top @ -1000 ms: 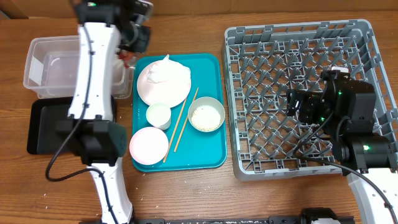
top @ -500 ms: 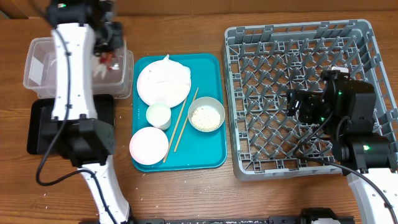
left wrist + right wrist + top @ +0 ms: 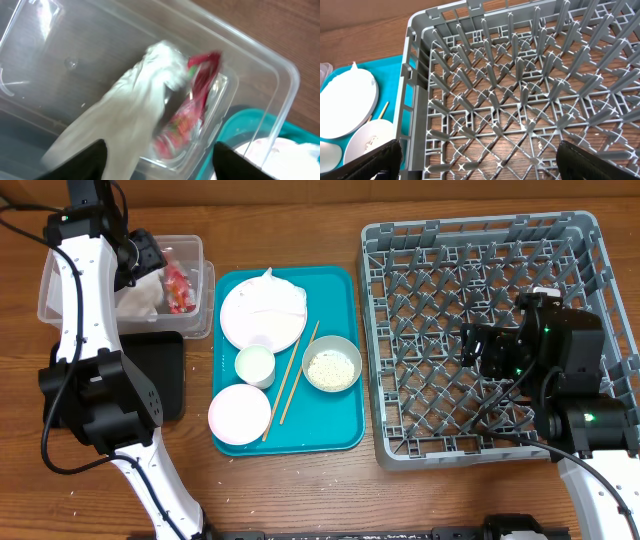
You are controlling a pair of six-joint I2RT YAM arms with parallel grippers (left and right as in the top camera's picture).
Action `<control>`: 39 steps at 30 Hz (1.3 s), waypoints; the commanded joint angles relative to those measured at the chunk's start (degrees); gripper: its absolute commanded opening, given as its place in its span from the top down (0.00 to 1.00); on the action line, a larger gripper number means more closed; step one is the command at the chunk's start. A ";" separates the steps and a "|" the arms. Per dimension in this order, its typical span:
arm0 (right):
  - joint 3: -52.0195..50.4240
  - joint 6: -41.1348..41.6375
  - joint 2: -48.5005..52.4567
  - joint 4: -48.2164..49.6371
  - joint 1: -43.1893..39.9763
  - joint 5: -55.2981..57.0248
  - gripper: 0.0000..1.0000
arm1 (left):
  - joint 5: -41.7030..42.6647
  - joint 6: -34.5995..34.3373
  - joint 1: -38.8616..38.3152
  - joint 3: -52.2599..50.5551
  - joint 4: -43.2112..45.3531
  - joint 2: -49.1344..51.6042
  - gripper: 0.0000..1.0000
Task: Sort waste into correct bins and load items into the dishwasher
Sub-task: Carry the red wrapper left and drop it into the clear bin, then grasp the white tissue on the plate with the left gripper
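The crumpled white napkin (image 3: 131,107) lies inside the clear tub (image 3: 75,65) as a long, soft, rumpled strip running diagonally across the floor. The red wrapper (image 3: 194,107) is just beside it, touching it near its upper end. The wrapper is shiny and creased, bright red with some lighter print that is too blurred to read. The left tool (image 3: 160,152) hangs above both pieces with its fingers (image 3: 95,160) spread wide and gripping nothing. From overhead the tub sits at the far left of the wooden tabletop (image 3: 300,490), with the black tray (image 3: 172,380) just in front of it, partly hidden by the left arm. The teal tray (image 3: 345,420) beside them carries a white plate (image 3: 262,315), a small cup (image 3: 255,365), a pale pink plate (image 3: 240,413), a bowl (image 3: 332,365) holding whitish grains (image 3: 332,368), and two chopsticks (image 3: 295,375) laid slantwise between the dishes. The grey dish rack (image 3: 450,280) stands to the right with only its pegs and lattice showing. The right tool (image 3: 485,160) hovers over it with its fingers apart and nothing between them.
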 commanded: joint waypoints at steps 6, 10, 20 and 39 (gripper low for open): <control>1.31 0.00 -0.20 0.17 -0.15 -0.11 0.00 | 9.07 10.23 -0.66 6.10 -2.71 -0.46 0.21; 1.31 0.00 -0.20 0.20 -0.15 -0.11 0.00 | 22.34 25.86 -3.04 10.84 -6.34 -0.46 0.16; 1.31 0.00 0.94 0.17 -0.15 -0.11 0.00 | 6.43 42.71 -18.34 6.19 -5.40 2.73 0.08; 1.29 0.00 2.80 -0.31 -0.15 -0.13 0.00 | 7.28 44.30 -22.95 5.77 -5.05 16.22 0.12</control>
